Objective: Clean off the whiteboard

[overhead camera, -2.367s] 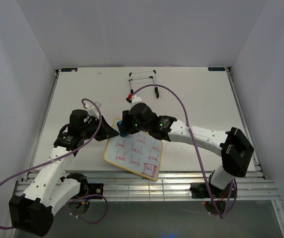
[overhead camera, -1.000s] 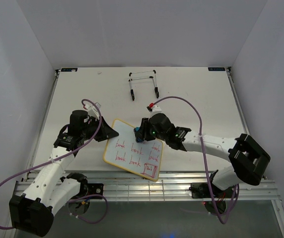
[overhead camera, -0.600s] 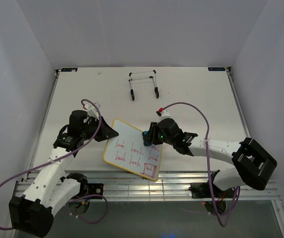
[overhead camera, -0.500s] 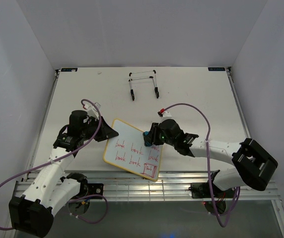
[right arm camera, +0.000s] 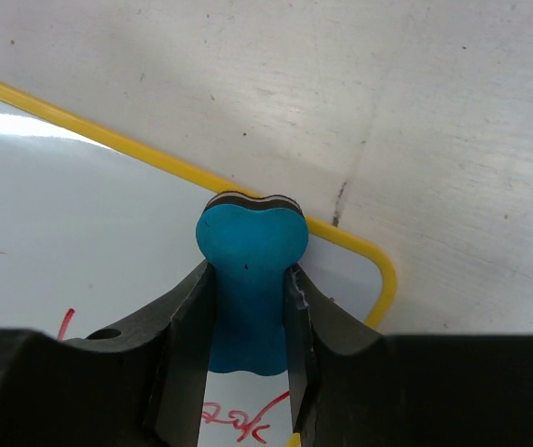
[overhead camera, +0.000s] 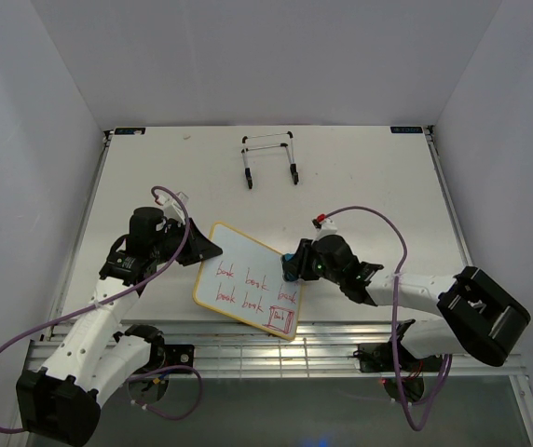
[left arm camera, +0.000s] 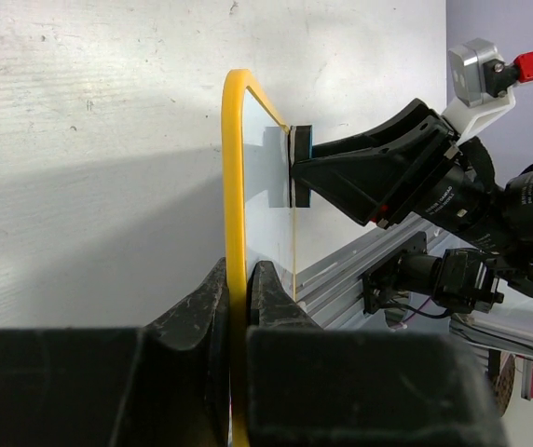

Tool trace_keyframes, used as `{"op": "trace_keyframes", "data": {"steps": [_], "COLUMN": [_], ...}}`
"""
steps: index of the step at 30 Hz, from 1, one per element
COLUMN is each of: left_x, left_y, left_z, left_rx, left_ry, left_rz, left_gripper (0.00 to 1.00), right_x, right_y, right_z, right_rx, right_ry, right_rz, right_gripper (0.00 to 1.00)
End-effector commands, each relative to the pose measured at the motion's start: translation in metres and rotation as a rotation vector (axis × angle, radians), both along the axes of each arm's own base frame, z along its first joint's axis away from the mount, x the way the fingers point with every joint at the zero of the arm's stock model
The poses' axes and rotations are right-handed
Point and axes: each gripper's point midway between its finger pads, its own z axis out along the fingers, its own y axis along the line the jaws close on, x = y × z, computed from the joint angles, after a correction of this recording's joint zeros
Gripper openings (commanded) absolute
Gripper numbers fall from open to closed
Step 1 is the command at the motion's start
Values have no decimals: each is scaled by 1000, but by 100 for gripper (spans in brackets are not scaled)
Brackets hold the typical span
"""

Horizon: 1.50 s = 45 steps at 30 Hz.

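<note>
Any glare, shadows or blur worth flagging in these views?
Top external: even light, red writing on the whiteboard distinct. Left wrist: whiteboard throws a broad shadow on the table; left claw dark, soft. Right wrist: glare on whiteboard's upper left; eraser sharp.

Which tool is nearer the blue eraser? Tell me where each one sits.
Right. The right tool grips the eraser against the whiteboard; the left tool clamps the board's opposite edge.

A robotics lab test cell: plain white walls (overhead camera: 266,56) box in a white table (overhead camera: 378,177), aluminium rails (overhead camera: 276,346) along its near edge.
</note>
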Motion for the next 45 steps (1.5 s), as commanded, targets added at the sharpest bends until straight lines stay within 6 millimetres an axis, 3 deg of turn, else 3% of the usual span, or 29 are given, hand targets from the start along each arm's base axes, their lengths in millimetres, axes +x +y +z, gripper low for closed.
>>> {"op": "trace_keyframes", "data": {"steps": [1, 16, 19, 23, 30, 37, 45], "left_x": [9, 9, 8, 8, 7, 8, 8], "left_y": [12, 12, 12, 12, 10, 10, 10], "left_z": [-7, -8, -9, -10, -15, -15, -15], "left_rx": [124, 124, 124, 123, 121, 119, 118], "left_ry": [-107, -104, -102, -95, -75, -75, -75], "left_rz": [-15, -11, -15, -17, -24, -25, -22], "left_gripper": [0, 0, 0, 0, 0, 0, 0], "right_x": [-72, -77, -70, -69, -62, -54, -57], "right_y": [-78, -104, -97, -65, 12, 63, 114], "right_z": [-97, -111, -105, -90, -30, 19, 55], "right_rx": [-346, -378, -369, -275, -36, 46, 96], "right_ry": [293, 322, 310, 289, 156, 81, 44], "right_rz": [41, -50, -53, 24, 191, 260, 333], "right_gripper": [19, 15, 15, 14, 13, 13, 13]}}
